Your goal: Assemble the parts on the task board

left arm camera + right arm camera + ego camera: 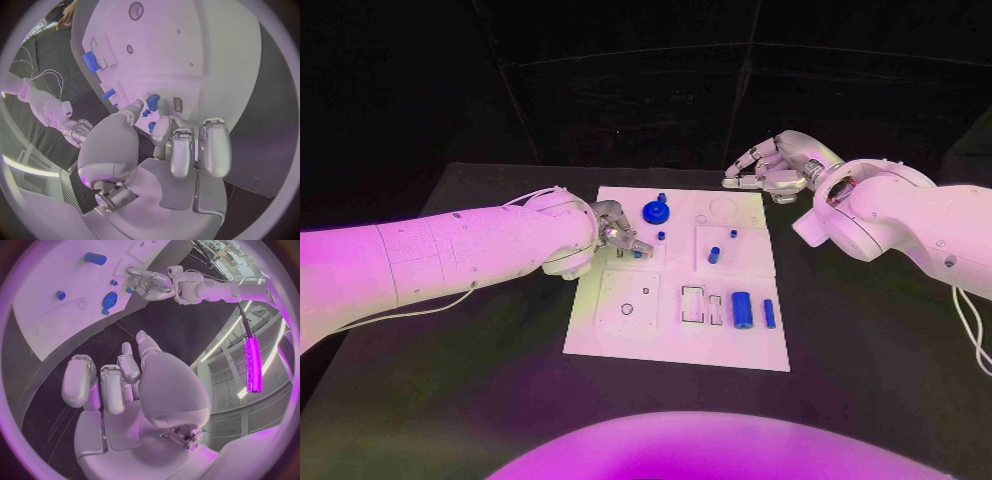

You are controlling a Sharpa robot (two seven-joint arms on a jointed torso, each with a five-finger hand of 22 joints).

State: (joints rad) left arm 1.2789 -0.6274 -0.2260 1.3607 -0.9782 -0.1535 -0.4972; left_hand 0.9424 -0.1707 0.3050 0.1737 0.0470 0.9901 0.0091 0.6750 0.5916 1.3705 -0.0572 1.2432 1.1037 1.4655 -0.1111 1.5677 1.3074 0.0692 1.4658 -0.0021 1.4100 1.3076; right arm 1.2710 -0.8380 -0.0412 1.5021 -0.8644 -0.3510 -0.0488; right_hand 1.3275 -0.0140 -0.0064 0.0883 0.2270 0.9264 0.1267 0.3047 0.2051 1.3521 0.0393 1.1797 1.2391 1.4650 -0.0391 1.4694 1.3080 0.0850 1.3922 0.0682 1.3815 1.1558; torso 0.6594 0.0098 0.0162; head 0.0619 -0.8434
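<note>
The task board [610, 325] lay at the centre of the black counter [473, 400]. The left hand [620, 238] rested over the board's left edge, pinching a small blue part [152, 100]. The right hand [764, 168] hovered beyond the far right corner, fingers loosely apart, holding nothing.

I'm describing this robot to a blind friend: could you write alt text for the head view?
The left hand reaches onto the white task board's left edge at a small blue part. The right hand hovers open past its far right corner, and other blue parts lie on the board.
</note>
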